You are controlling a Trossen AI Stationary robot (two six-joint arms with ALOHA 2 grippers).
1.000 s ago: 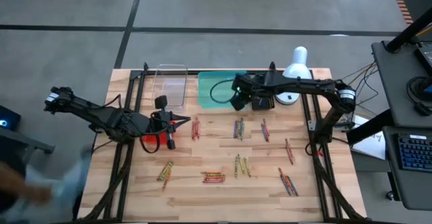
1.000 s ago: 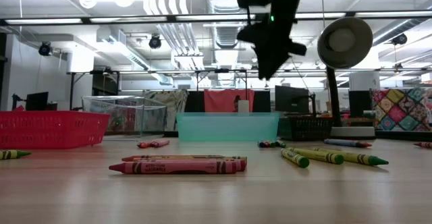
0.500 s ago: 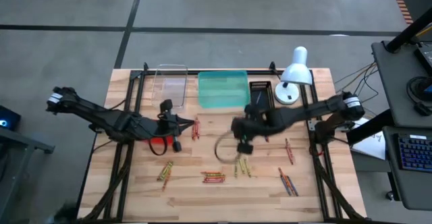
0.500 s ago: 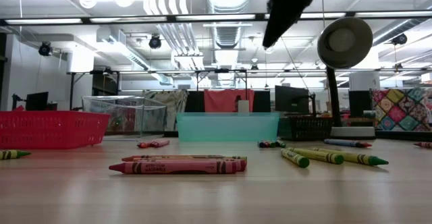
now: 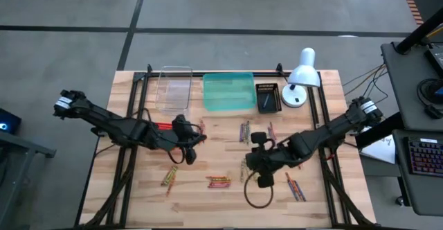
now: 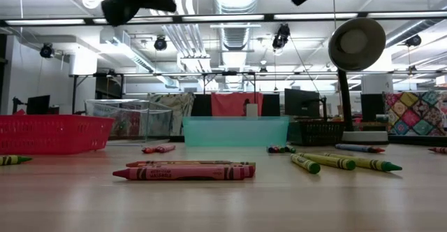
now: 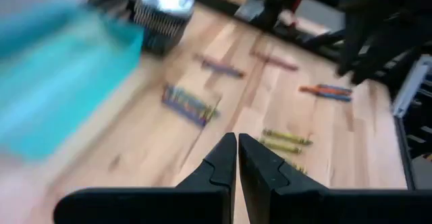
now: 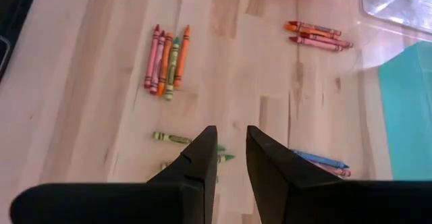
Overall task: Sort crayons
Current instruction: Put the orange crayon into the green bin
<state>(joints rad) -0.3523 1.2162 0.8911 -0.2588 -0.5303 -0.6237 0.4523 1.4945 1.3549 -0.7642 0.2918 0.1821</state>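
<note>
Crayons lie in small groups on the wooden table: a red group (image 5: 201, 128), a red-orange bundle (image 5: 219, 181), green ones (image 5: 246, 169), yellow ones (image 5: 169, 176), and others on the right (image 5: 295, 187). My left gripper (image 5: 188, 154) hangs shut above the table beside the red group, with bare wood ahead of its tips (image 7: 236, 137). My right gripper (image 5: 250, 162) hovers open over the green crayons (image 8: 172, 138), with nothing between its fingers (image 8: 231, 133). In the low view both hands show only as dark shapes at the top.
Along the far edge stand a clear container (image 5: 175, 88), a teal tray (image 5: 228, 91), a black mesh holder (image 5: 266, 96) and a white lamp (image 5: 302, 74). A red basket (image 6: 49, 134) sits at the left, mostly under my left arm. A cable loop (image 5: 259, 197) hangs from my right arm.
My right gripper has swung from above the teal tray toward the near edge and now hangs over the green crayons in mid-table, having rolled on the way. My left gripper has moved from over the red basket toward the right and sunk a little, also rolling.
</note>
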